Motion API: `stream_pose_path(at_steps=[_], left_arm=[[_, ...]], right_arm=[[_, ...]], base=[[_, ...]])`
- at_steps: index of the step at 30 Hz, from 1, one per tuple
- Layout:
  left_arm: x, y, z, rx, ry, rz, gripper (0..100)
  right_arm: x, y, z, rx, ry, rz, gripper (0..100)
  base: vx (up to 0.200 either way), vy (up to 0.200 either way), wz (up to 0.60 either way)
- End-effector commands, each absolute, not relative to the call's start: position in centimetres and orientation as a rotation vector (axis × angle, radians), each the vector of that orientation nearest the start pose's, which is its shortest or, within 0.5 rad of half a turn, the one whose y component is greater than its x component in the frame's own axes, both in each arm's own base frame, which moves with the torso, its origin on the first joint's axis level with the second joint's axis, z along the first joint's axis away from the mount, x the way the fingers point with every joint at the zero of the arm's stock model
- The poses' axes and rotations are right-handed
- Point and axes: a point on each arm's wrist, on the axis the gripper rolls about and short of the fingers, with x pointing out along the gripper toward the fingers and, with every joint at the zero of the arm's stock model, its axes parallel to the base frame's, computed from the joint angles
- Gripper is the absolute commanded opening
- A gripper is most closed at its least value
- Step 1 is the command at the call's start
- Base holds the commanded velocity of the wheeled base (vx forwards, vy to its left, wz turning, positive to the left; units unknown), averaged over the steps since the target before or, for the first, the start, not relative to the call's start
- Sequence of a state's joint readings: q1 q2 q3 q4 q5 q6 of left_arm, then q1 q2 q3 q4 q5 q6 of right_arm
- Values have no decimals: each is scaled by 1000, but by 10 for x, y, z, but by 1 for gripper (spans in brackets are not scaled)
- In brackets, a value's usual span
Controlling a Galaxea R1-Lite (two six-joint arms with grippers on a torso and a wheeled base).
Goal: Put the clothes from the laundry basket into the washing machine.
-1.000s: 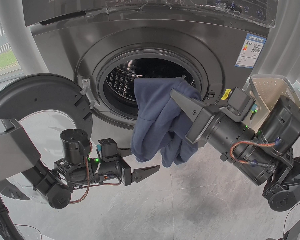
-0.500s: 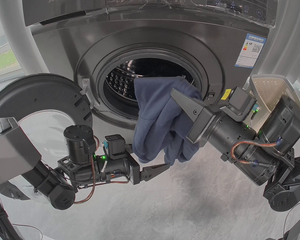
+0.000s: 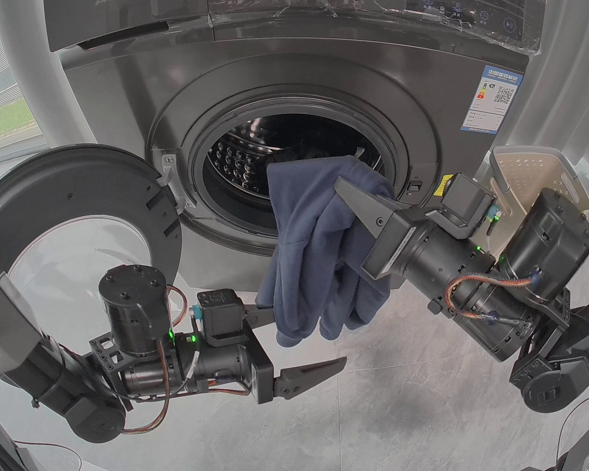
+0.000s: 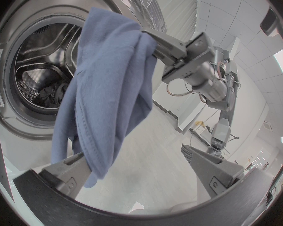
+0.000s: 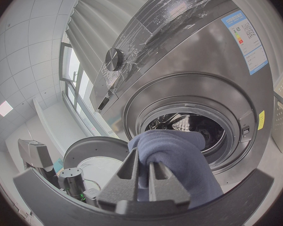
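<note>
Slightly raised, left end effector (image 3: 307, 335) gapes wide under blue garment (image 3: 314, 243).

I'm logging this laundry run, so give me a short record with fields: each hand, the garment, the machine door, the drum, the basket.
right hand: shut on the blue garment, held up before the open drum
left hand: open, low, below the garment's hanging end
blue garment: hangs outside the washing machine, not yet in
door: open, swung to the robot's left
drum: dark clothes lie inside
laundry basket: right of the machine, contents hidden
</note>
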State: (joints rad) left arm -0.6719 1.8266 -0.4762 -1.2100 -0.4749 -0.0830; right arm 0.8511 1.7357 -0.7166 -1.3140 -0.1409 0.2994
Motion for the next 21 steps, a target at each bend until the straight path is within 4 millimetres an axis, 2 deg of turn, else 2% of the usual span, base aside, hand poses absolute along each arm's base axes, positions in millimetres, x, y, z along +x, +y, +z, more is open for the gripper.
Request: stream_pose_path(at_steps=[1,5,11,21], left_arm=[[204,-185,122,-55,208,-1165,100],[206,-188,108,-47,264,-1167,100],[228,-201,93,-58,242,-1145,100],[256,-209,83,-96,177,-1054,100]], right_arm=[[206,226,214,425,-155,734,0],[206,227,215,426,-156,734,0],[205,227,215,426,-156,736,0],[203,227,216,428,-157,743,0]], base=[[0,0,0],[0,0,0],[0,0,0],[0,0,0]])
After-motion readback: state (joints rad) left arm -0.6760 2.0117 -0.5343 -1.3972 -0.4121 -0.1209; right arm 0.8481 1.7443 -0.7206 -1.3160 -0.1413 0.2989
